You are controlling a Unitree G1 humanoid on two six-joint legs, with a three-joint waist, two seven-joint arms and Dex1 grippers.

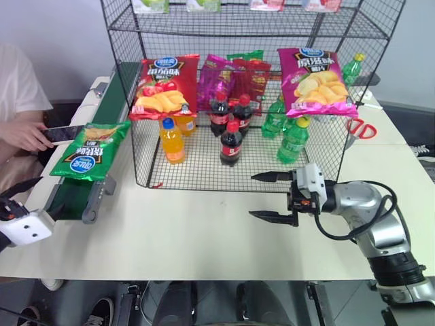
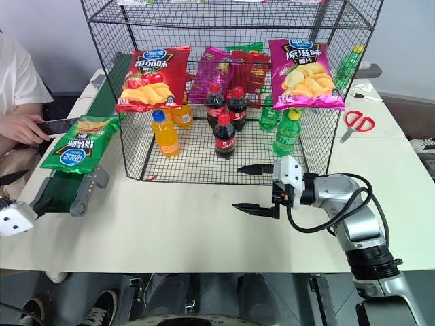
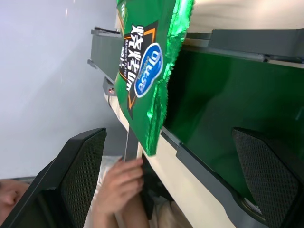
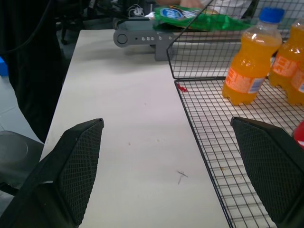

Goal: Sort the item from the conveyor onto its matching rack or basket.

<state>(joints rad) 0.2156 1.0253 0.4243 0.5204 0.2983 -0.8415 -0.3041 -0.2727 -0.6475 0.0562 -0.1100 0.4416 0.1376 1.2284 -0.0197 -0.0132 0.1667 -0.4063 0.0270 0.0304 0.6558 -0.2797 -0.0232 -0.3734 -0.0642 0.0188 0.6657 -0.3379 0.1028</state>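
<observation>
The item, a glossy green crisp bag point(image 1: 92, 149) with a blue-white round logo, lies flat on the dark-green conveyor point(image 1: 73, 193) near its grey end bracket. My left gripper point(image 1: 34, 200) is open just short of the conveyor's near end, level with the belt; in the left wrist view the bag point(image 3: 147, 71) lies beyond its fingers point(image 3: 80, 175), untouched. My right gripper point(image 1: 253, 196) is open over the table in front of the black wire rack point(image 1: 197, 170), pointing toward the conveyor, with nothing between its fingers point(image 4: 71, 171). From there the bag point(image 4: 199, 19) is far off.
Clipped to the rack's front are a red crisp bag point(image 1: 165, 85) and a magenta one point(image 1: 316, 81). Inside stand cola bottles point(image 1: 231, 142), orange bottles point(image 1: 172, 141) and green bottles point(image 1: 292, 139). Red scissors point(image 1: 360, 128) lie to the right. A person's hand point(image 1: 27, 136) holds a phone beside the conveyor.
</observation>
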